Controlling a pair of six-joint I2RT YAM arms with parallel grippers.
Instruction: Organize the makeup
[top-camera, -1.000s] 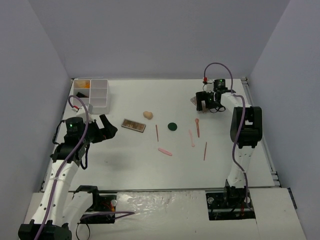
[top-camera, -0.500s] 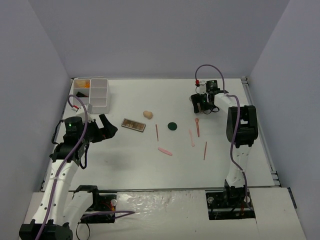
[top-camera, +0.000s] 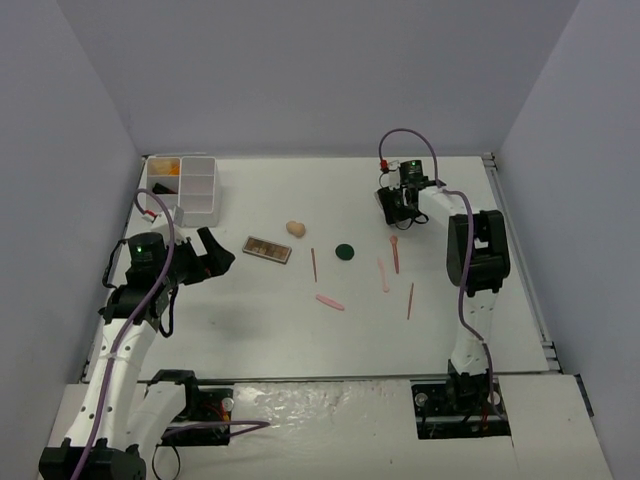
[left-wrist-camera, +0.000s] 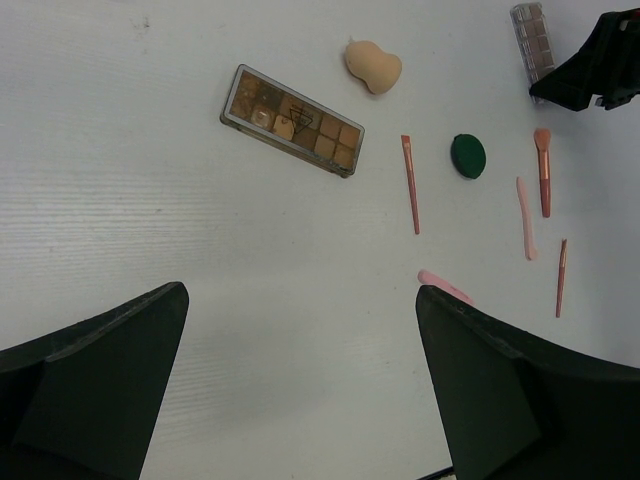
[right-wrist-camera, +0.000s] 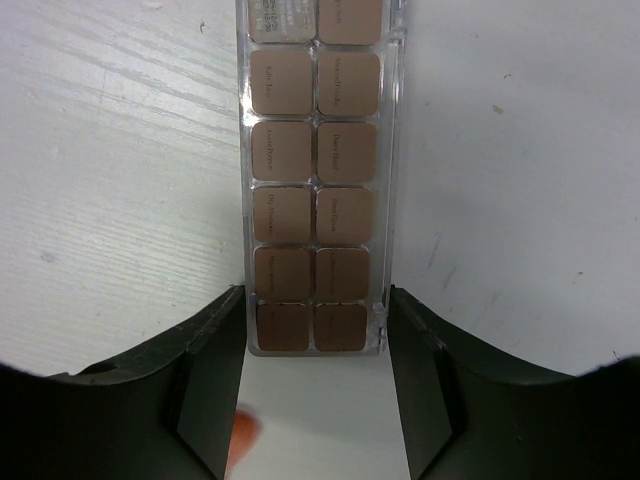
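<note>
A clear-cased brown eyeshadow palette lies flat at the back right, and my right gripper is shut on its near end, fingers against both long sides. From the top view the right gripper covers it. A second brown palette, a beige sponge, a dark-green compact, a dark-red pencil, pink sticks and a brush lie mid-table. My left gripper hovers open over bare table, left of that palette.
A white compartment box stands at the back left, orange items in one cell. Another dark-red pencil lies right of centre. Grey walls close in the table on three sides.
The right gripper has shifted left along the back of the table and closed its fingers in onto the palette. The left arm has not moved.
</note>
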